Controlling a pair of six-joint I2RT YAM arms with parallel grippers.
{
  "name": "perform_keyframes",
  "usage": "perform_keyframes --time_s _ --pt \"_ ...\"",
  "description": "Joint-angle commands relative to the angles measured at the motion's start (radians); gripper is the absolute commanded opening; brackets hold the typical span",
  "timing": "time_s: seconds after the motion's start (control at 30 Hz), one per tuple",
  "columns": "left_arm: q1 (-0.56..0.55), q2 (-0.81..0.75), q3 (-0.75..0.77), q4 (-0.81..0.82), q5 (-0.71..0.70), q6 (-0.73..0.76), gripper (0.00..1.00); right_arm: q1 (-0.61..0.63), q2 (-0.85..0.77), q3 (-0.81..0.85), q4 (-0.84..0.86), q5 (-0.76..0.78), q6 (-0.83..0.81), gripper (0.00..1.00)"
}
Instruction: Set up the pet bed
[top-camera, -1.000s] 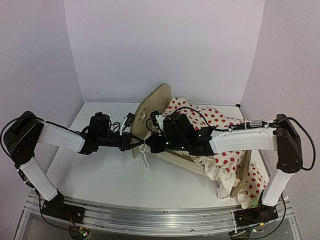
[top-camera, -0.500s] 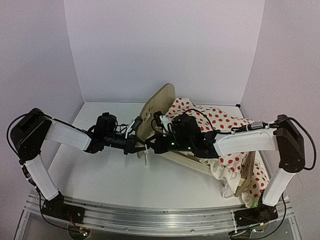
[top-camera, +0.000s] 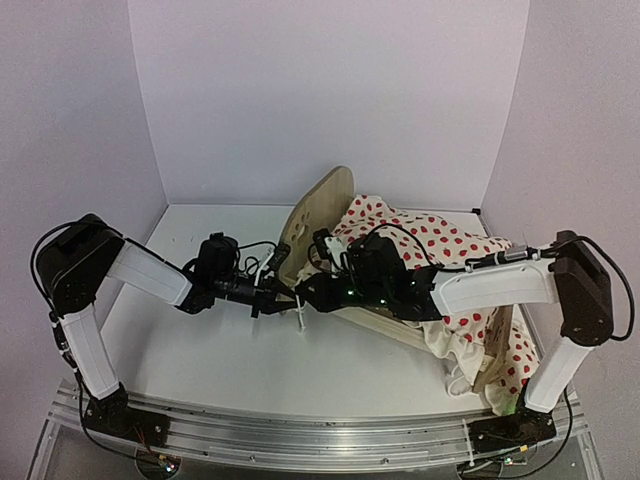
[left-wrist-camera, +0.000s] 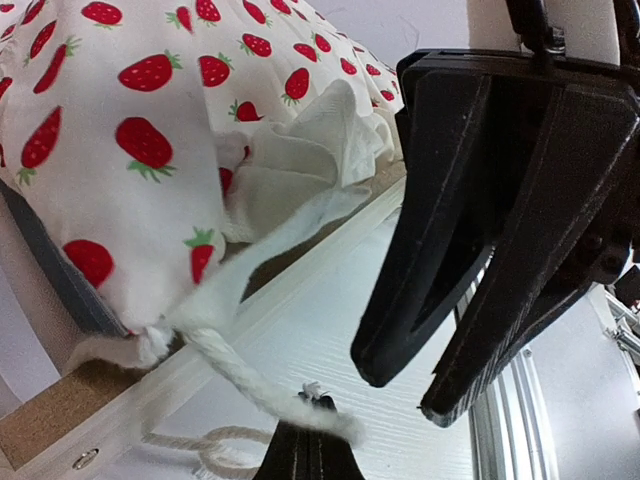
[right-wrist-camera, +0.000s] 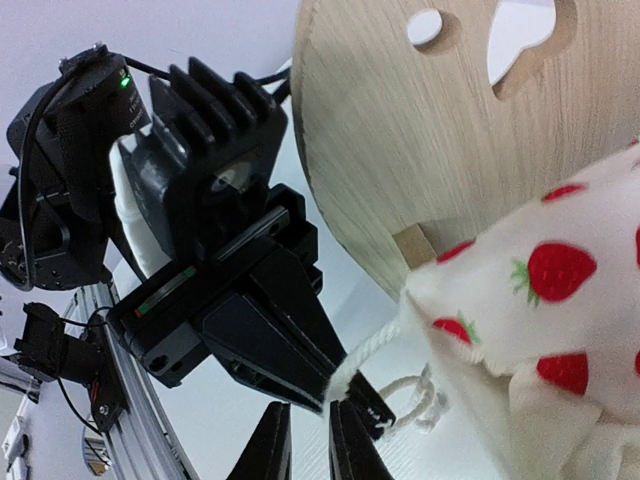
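Pet bed (top-camera: 318, 215): paw-print cutout headboard (right-wrist-camera: 380, 140)

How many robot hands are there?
2. The left hand is on the left, pinching the white cord; the right hand faces it from the right, beside the wooden headboard. None seems hidden.

Cannot see much of the pet bed (top-camera: 322, 205) beneath the blanket (top-camera: 440, 240), nor more than the tips of the left fingers (left-wrist-camera: 322, 466) in their wrist view.
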Motion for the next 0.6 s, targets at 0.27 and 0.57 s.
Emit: perform_keyframes --time_s 0.27,0.57 --pt "-0.021 0.106 0.054 0.126 -0.033 0.067 0.0 0.002 -0.104 0.123 -0.4 0.088 -0.035 0.45" --pt "-0.02 0.11 0.069 0.195 0.058 0.032 0.0 -0.033 -0.14 -0.025 -0.304 -0.025 -0.142 0.27"
